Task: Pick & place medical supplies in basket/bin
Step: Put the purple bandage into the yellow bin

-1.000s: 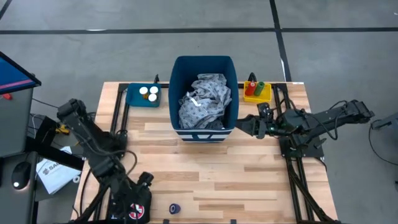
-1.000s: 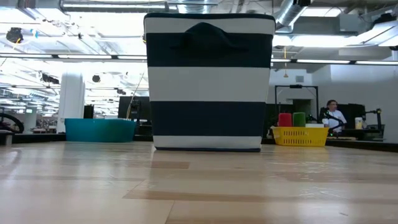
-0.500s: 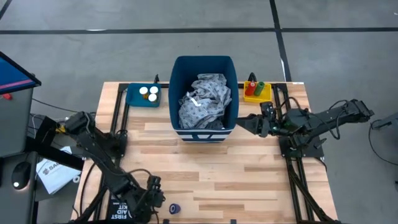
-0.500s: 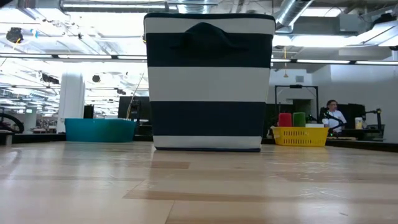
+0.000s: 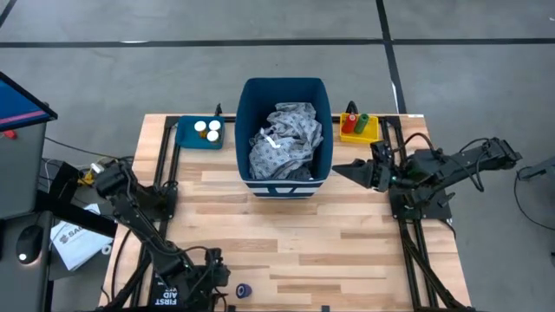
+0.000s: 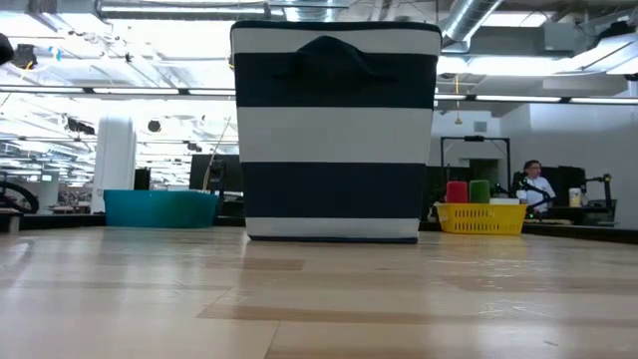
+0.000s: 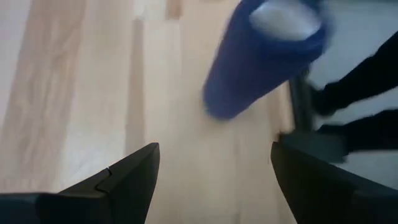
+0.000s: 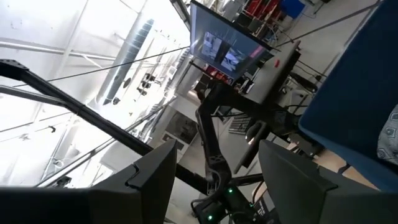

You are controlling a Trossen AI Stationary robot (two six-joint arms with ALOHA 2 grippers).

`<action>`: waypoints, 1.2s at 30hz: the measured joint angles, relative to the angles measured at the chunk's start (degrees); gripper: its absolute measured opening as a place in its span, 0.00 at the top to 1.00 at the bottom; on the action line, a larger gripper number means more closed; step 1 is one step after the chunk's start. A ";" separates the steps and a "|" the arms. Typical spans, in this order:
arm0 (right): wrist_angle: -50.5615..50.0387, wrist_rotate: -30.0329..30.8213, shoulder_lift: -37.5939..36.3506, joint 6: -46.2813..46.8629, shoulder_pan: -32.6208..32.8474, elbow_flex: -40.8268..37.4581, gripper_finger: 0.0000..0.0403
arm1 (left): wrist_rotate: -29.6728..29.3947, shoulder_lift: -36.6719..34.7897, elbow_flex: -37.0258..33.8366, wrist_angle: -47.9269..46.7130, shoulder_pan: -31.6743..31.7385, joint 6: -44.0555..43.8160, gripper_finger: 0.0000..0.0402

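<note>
Wooden counter: gown in bin, trays loaded. Blue roll remains; left pincer spread beside it. Right pincer spread, idle by bin.

The bin is dark blue with white stripes on its side, and the gown in it is grey with a small dark pattern and white ties. The left tray is teal and holds white bottles with orange. The right tray is yellow, with a red cylinder and a green cylinder. The roll is dark blue. The pouch is black with white letters. The table is light wood in strips. Both arms are dark.
</note>
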 joint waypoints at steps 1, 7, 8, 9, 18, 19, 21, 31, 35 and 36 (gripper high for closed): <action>-0.02 0.00 -0.04 -0.05 -0.02 0.00 0.44 | -0.40 -0.06 -0.52 2.18 -0.10 0.39 0.25; -0.09 0.20 0.00 0.00 -0.07 0.00 0.44 | -3.62 -0.07 -4.94 8.79 0.38 2.30 0.25; -0.09 0.20 0.02 0.00 -0.07 0.00 0.44 | -3.69 -0.07 -5.64 10.15 0.48 2.40 0.25; -0.07 0.20 0.02 0.00 -0.07 0.00 0.44 | -3.71 -0.07 -6.35 11.70 0.72 3.19 0.25; 0.12 1.72 0.02 0.02 -0.07 0.00 0.44 | -3.03 -0.07 -8.15 17.65 1.68 11.34 0.25; 0.26 1.73 0.02 0.02 -0.07 0.00 0.44 | -2.81 -0.07 -8.15 18.45 1.68 12.39 0.25; 0.29 1.73 0.02 0.02 -0.07 0.00 0.44 | -1.68 0.14 -8.12 19.85 1.68 14.22 0.25; 0.35 3.21 0.04 0.03 -0.07 0.00 0.44 | 1.30 5.47 -8.14 28.01 4.43 18.56 0.25; 0.50 3.23 0.02 0.07 -0.07 0.00 0.44 | 1.29 6.78 -8.11 30.00 5.76 19.71 0.25; 0.69 3.23 0.02 0.07 -0.07 0.00 0.44 | 1.29 6.96 -8.13 29.78 5.91 19.71 0.26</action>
